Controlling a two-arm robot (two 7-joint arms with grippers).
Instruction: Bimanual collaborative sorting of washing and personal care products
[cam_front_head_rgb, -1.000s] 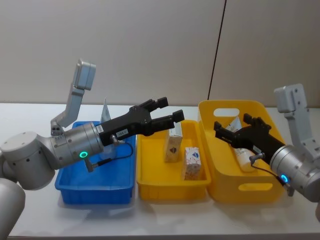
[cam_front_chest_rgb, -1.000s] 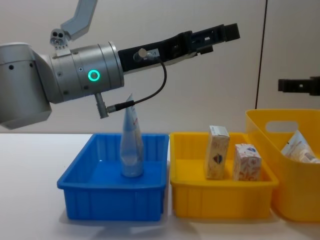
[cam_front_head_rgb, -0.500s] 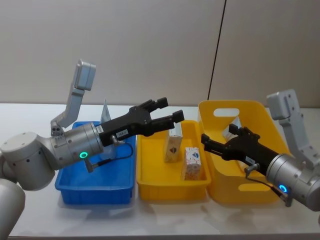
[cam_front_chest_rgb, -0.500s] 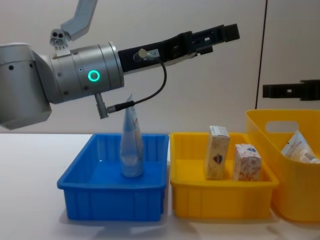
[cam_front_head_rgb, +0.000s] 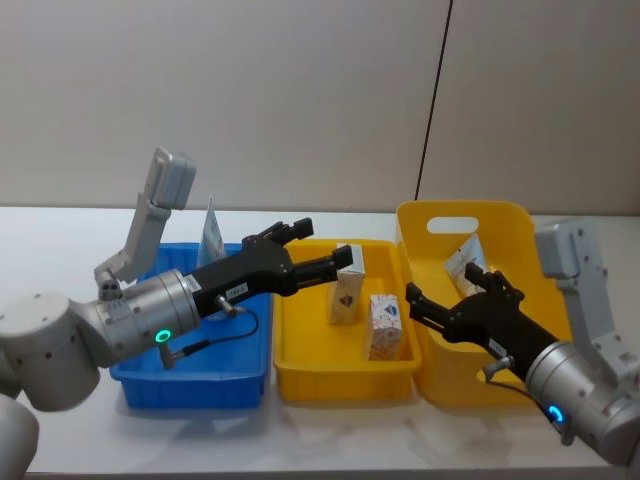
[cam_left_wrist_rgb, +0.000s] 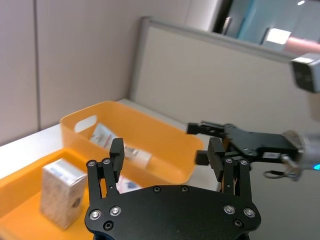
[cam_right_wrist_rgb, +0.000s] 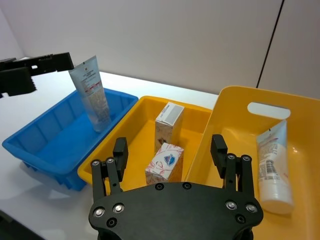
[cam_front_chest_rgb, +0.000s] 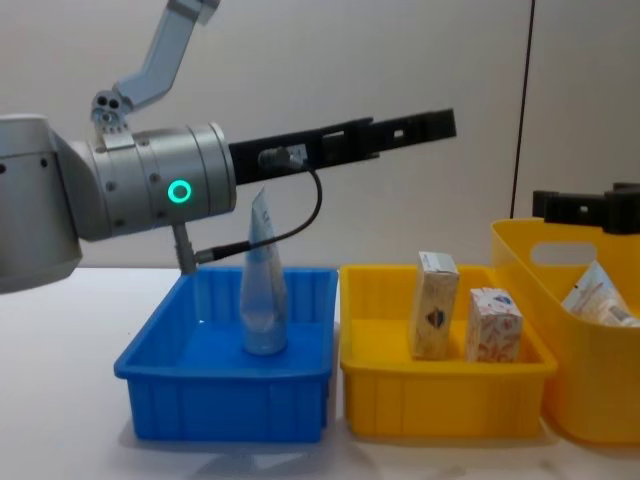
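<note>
Left end effector (cam_front_head_rgb: 322, 247), open and empty, hovered over the yellow tray (cam_front_head_rgb: 345, 385) holding two cartons (cam_front_head_rgb: 347, 287). Right end effector (cam_front_head_rgb: 441, 284), likewise open, hung over the basket (cam_front_head_rgb: 500, 213), where a tube (cam_front_head_rgb: 466, 262) lay. A second tube (cam_front_head_rgb: 211, 233) stood in the blue tray (cam_front_head_rgb: 190, 391).

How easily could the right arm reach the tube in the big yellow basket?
Probably yes: the open right gripper hovers beside the basket, whose top is open, and nothing covers the tube.

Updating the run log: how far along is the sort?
Done: one tube stands in the blue tray, and two cartons stand in the yellow tray. In hand: nothing. The left claw hovers open over the yellow tray, and the right claw is open at the yellow basket's left edge. Left: another tube lying in that basket.
</note>
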